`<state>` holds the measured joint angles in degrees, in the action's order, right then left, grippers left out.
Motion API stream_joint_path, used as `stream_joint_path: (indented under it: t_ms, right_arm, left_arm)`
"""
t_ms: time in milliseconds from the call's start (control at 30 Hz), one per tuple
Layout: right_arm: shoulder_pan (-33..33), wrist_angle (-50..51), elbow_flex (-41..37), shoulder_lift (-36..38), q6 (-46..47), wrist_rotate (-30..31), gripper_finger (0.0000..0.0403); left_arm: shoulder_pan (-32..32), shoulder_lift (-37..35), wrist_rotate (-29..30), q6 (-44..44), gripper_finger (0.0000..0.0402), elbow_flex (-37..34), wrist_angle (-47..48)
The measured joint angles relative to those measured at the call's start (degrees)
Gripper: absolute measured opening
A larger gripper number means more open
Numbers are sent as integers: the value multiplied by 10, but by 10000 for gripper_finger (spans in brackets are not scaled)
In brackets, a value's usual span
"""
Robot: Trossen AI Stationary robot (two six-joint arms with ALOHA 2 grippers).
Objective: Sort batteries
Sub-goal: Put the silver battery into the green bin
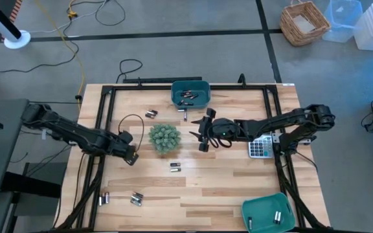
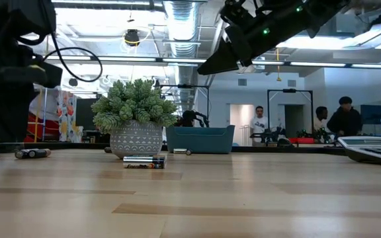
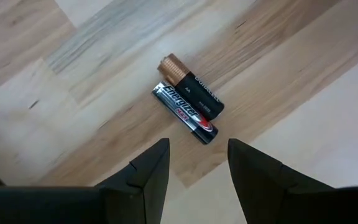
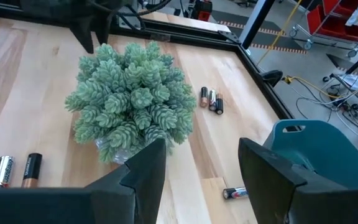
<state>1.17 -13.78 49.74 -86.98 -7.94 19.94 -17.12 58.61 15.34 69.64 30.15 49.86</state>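
Note:
Two batteries lie side by side on the wood: a copper-topped black one [image 3: 191, 87] and a black-and-silver one [image 3: 185, 113]. My left gripper [image 3: 197, 152] hovers over them, open, pointing steeply down; in the high view my left gripper [image 1: 131, 155] covers them. My right gripper [image 4: 201, 180] is open and empty, raised above the table right of the potted plant [image 1: 165, 137]. More batteries lie loose: a pair [image 1: 175, 167] near the plant, a cluster [image 1: 151, 114] behind it, one [image 1: 185, 116] by the far teal bin [image 1: 191, 92], and others [image 1: 104, 199] [image 1: 136, 199] toward the near left.
The far teal bin holds several batteries; a second teal bin [image 1: 269, 213] at the near right corner holds a few. A grey calculator [image 1: 259, 147] lies under my right arm. A black frame [image 1: 102, 129] borders the table. People stand in the room beyond [image 2: 342, 119].

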Motion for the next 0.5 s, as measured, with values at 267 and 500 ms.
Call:
stream_joint_path:
  t_ms: [267, 500]
  right_arm:
    - [3, 0, 0, 0, 0, 1, 214]
    - [4, -1, 0, 0, 5, 1, 214]
  left_arm:
    - [-1, 47, 16, 18, 159, 0, -15]
    - [0, 53, 26, 22, 159, -1, -28]
